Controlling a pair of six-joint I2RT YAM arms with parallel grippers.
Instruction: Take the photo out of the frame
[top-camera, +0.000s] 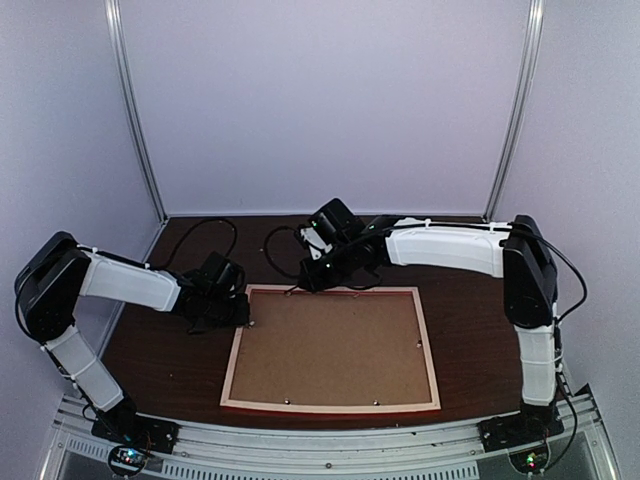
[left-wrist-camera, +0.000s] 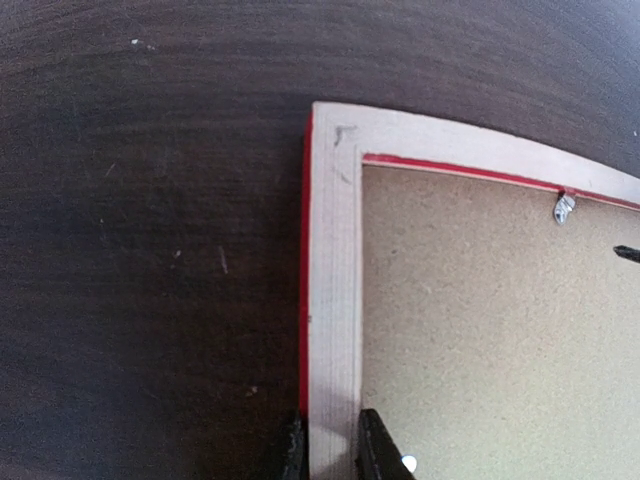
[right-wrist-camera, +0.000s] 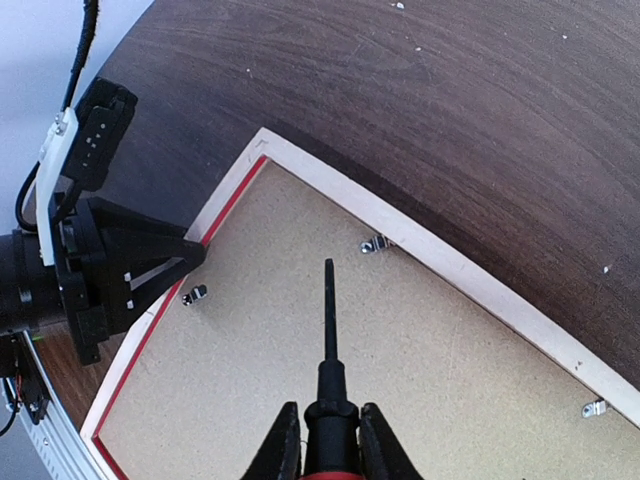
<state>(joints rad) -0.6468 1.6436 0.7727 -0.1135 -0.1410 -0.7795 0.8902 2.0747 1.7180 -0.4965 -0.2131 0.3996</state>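
The frame (top-camera: 236, 362) lies face down on the dark table, pale wood rim up, red showing along its edges. A brown backing board (top-camera: 335, 345) fills it, and the photo is hidden beneath. My left gripper (left-wrist-camera: 330, 452) is part open around the frame's left rim (left-wrist-camera: 333, 260), one finger outside and one on the board side. My right gripper (right-wrist-camera: 330, 450) is shut on a screwdriver (right-wrist-camera: 329, 320) with a black shaft. It points over the backing board (right-wrist-camera: 420, 380) toward the far left corner, its tip short of a metal clip (right-wrist-camera: 375, 244).
More small metal clips (right-wrist-camera: 194, 295) (right-wrist-camera: 594, 408) hold the board along the rim. One clip (left-wrist-camera: 565, 208) shows in the left wrist view, with the screwdriver tip (left-wrist-camera: 626, 254) beside it. Black cables (top-camera: 215, 232) loop from my arms above the table. White walls enclose it.
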